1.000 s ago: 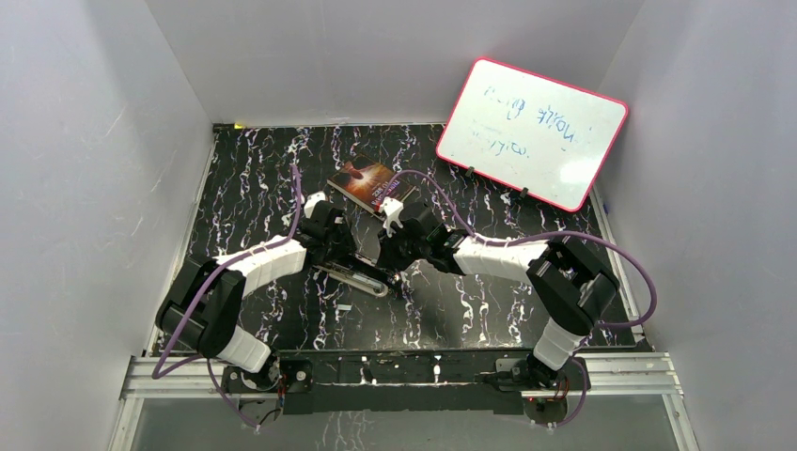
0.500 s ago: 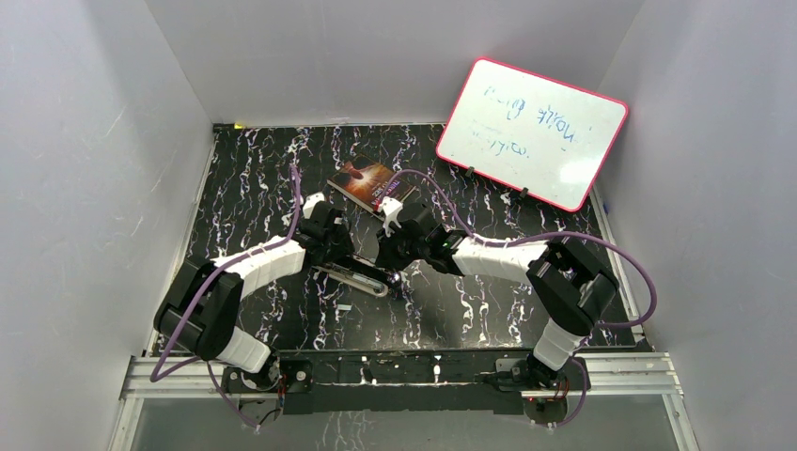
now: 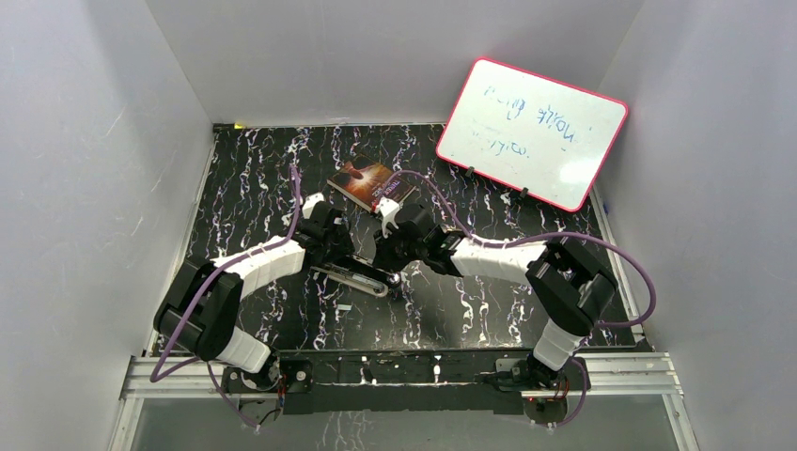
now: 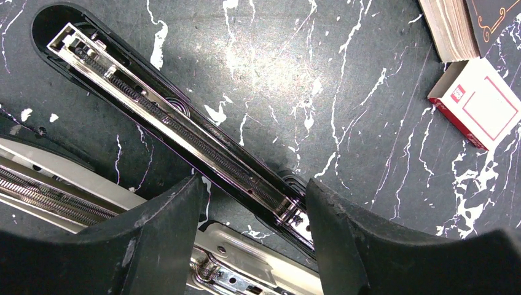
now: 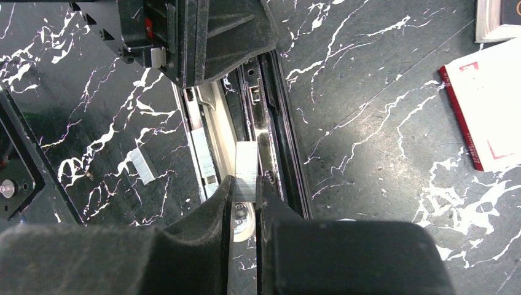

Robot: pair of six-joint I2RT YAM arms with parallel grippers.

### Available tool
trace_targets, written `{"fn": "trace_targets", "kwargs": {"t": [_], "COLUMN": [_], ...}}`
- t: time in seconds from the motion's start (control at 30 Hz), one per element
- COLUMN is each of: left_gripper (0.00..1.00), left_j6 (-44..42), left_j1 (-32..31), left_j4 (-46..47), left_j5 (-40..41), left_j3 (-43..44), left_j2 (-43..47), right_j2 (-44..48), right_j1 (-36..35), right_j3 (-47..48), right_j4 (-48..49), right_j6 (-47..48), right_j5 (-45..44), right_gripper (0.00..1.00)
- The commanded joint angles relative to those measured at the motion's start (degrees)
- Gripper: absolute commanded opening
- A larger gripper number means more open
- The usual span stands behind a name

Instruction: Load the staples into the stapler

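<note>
Left gripper [image 4: 252,212] astride open stapler [image 4: 166,114] near hinge, jaws half-wide — true squeeze or not, cannot tell. Right gripper [image 5: 246,187] pinched narrow on staples [image 5: 247,158], strip poised over track [image 5: 265,117], seemingly not seated. Step in hand: insertion. Next move needs strip lined up with track, lowered flat, released — stapler kept steady. Box [image 5: 491,104] lies apart, far right.

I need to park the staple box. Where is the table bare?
Bare: the far-left corner of the table, between the left wall and the book; also front right, between the right arm and the rail. Crowded: the middle, where the left fingers and right fingers with staples meet over the stapler.
</note>
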State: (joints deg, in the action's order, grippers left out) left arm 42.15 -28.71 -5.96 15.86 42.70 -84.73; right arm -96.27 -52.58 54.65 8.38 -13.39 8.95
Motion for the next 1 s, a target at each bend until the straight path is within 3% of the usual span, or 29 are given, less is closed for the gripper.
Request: {"fn": "trace_targets", "kwargs": {"t": [0.0,0.97], "left_gripper": [0.61,0.61], "left_j6": [-0.76,-0.93], "left_j1": [-0.03,0.0], "left_j4": [-5.6,-5.63], "left_j5": [1.74,1.99], "left_j3": [-1.19,-1.53], "left_j2": [1.64,2.46], "right_j2": [-0.24,-2.07], "right_j1": [-0.63,-1.03], "right_j3": [2.41,3.4], "right_j4": [2.64,1.81], "right_j6": [-0.54,-0.46], "right_j5": [-0.35,-1.04], "right_gripper": [0.0,0.0]}}
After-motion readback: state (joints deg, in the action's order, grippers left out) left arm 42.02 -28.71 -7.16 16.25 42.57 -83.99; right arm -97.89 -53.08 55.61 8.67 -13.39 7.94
